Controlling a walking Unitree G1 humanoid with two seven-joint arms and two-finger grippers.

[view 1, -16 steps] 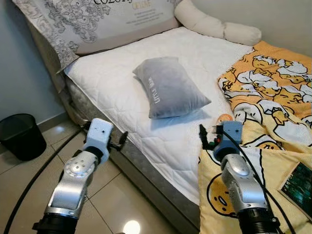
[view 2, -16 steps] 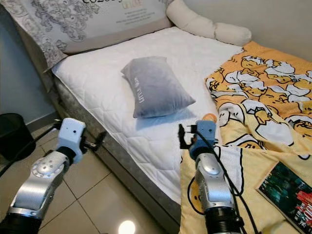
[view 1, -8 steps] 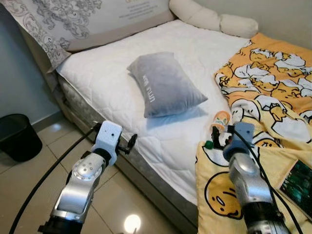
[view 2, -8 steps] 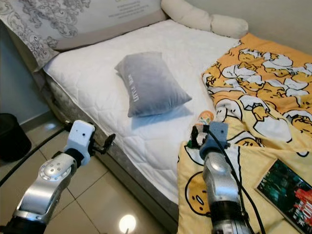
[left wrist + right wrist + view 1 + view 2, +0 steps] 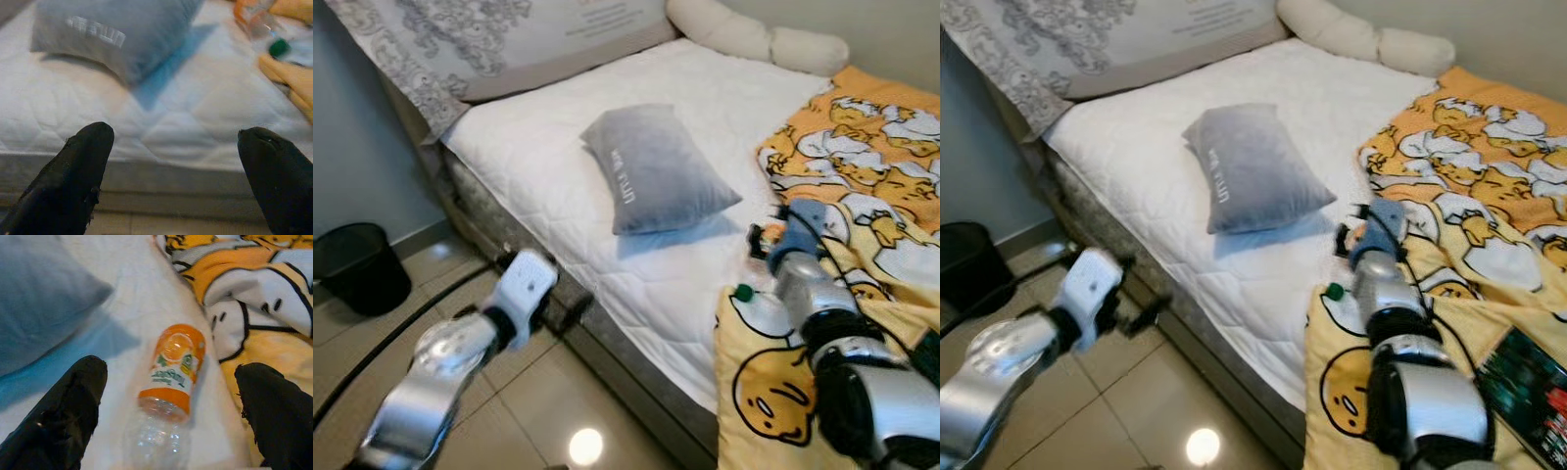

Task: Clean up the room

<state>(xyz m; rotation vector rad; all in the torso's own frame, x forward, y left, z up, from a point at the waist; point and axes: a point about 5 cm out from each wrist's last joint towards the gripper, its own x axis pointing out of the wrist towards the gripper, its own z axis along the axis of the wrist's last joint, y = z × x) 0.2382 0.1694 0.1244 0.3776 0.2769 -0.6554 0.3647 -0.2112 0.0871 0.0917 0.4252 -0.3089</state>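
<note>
Now the right gripper (image 5: pixel 168 416) has reached over the bottle (image 5: pixel 168 367).

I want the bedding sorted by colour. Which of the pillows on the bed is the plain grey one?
The small grey pillow lying alone mid-mattress. The big patterned pillow leans at the head, and the cream bolster lies along the far edge.

No lettering on pillow (image 5: pixel 658 166) or bottle (image 5: pixel 168 377) is legible.
</note>
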